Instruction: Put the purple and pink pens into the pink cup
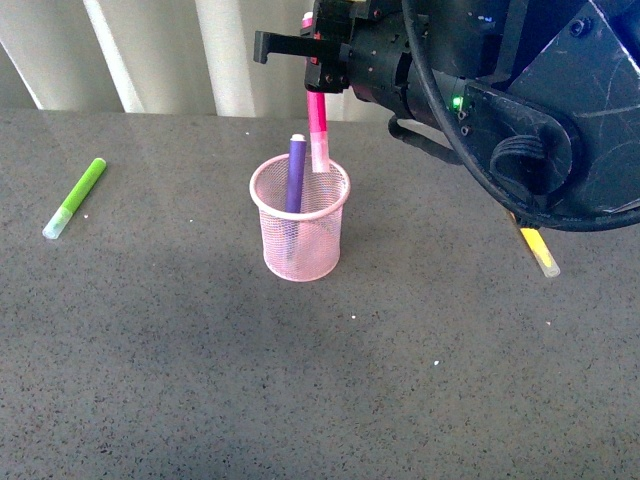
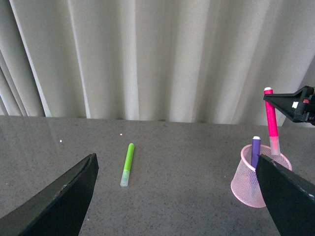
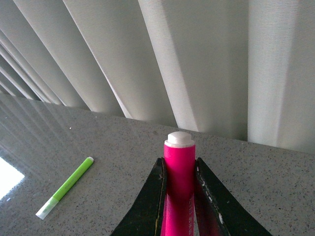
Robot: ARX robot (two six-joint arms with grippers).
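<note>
The pink cup [image 1: 300, 225] stands on the grey table, a mesh holder also seen in the left wrist view as the pink cup [image 2: 246, 179]. The purple pen [image 1: 296, 170] stands inside it, leaning on the rim. My right gripper [image 1: 316, 62] is shut on the pink pen [image 1: 317, 125], held upright with its clear cap down at the cup's far rim. In the right wrist view the pink pen [image 3: 179, 172] sits clamped between both fingers [image 3: 152, 201]. My left gripper [image 2: 177, 196] is open, high over the table, away from the cup, holding nothing.
A lime-green marker [image 1: 75, 198] lies on the table at the left. A yellow marker [image 1: 538, 250] lies at the right, partly under my right arm [image 1: 520, 110]. White curtains hang behind the table's far edge.
</note>
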